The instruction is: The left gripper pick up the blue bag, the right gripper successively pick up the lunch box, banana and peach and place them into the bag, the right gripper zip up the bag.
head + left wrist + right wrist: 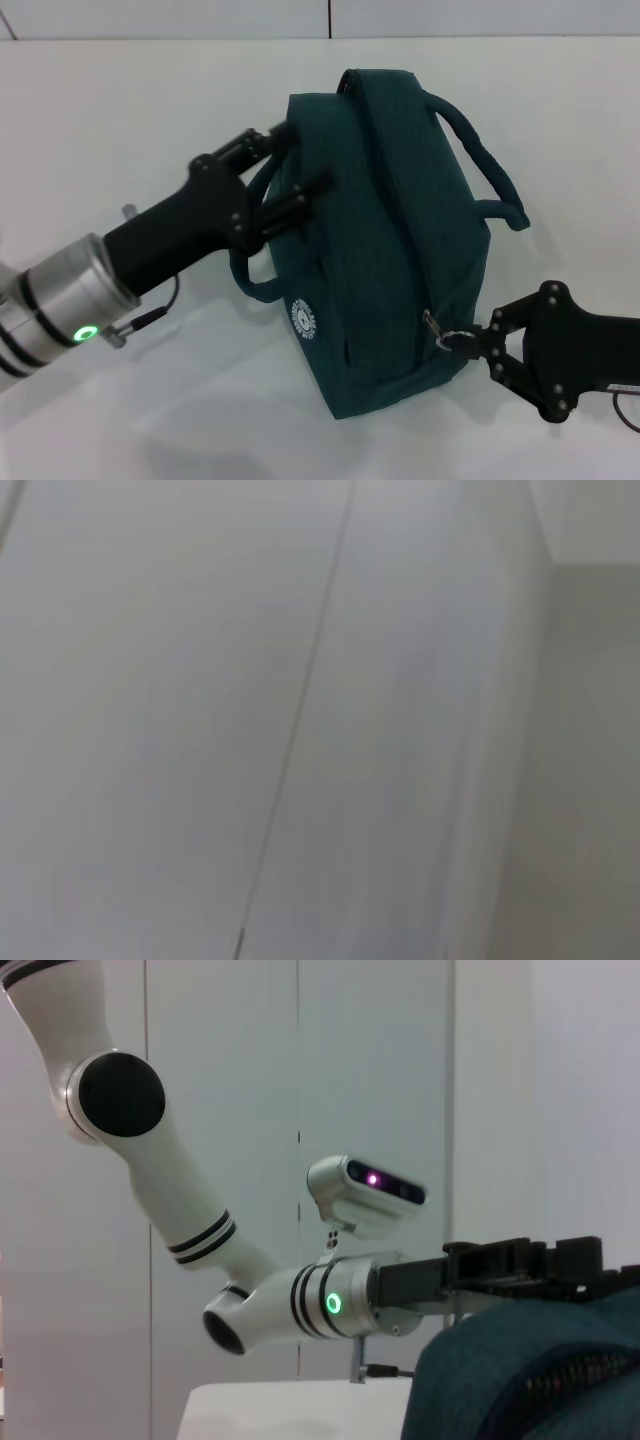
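The blue bag stands tilted on the white table in the head view, its long top zipper undone. My left gripper reaches in from the left and is part open around the bag's near rolled handle. At the bag's near end, my right gripper is shut on the metal ring pull. The right wrist view shows the bag's fabric close up, with the left gripper above it. The lunch box, banana and peach are out of view. The left wrist view shows only a pale wall.
The white table runs around the bag to a wall at the back. The bag's far handle sticks out to the right. My left arm's white links rise behind the bag in the right wrist view.
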Tool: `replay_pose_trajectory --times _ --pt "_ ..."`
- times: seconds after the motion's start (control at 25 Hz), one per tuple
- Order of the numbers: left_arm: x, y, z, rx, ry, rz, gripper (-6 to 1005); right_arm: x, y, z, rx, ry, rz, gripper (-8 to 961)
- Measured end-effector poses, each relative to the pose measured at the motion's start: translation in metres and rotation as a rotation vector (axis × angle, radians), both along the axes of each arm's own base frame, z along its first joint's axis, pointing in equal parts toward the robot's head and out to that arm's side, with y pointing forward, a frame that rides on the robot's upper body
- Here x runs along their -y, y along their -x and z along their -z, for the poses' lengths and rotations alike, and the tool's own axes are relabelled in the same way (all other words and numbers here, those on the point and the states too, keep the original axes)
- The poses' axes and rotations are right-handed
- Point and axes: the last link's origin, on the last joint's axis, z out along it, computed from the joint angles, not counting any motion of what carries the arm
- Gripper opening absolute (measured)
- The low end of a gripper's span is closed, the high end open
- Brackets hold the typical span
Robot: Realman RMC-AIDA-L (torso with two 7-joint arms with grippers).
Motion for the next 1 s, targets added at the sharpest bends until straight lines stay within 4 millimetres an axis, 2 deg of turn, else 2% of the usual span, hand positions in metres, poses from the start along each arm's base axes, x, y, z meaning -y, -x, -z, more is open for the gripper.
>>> replay_pose_trajectory --times 0.08,0.32,0.44,0.56,0.68,0.8,1.0 --pt "0.005 0.003 -0.004 0.030 -0.017 -0.016 692 0.001 0.000 -0.001 -0.010 -0.023 -0.017 17" --pt "0.034 0.007 -0.021 0.133 -0.037 0.055 734 0.005 0.002 -0.008 -0.067 -0.089 -0.054 17" --pt "0.055 0.018 -0.025 0.116 -0.046 0.066 733 0.006 0.004 -0.011 -0.087 -0.116 -0.079 17" --pt "0.080 0.032 -0.016 0.032 -0.058 0.066 732 0.002 0.005 -0.017 -0.098 -0.154 -0.088 17" --pt "0.095 0.039 -0.004 -0.035 -0.029 0.067 731 -0.003 0.006 -0.022 -0.113 -0.203 -0.087 17" --pt "0.099 0.045 0.007 -0.089 0.017 0.041 730 -0.007 0.007 -0.024 -0.127 -0.249 -0.091 17" --pt "0.091 0.043 0.027 -0.127 0.061 -0.004 729 -0.017 0.016 -0.021 -0.121 -0.255 -0.113 17"
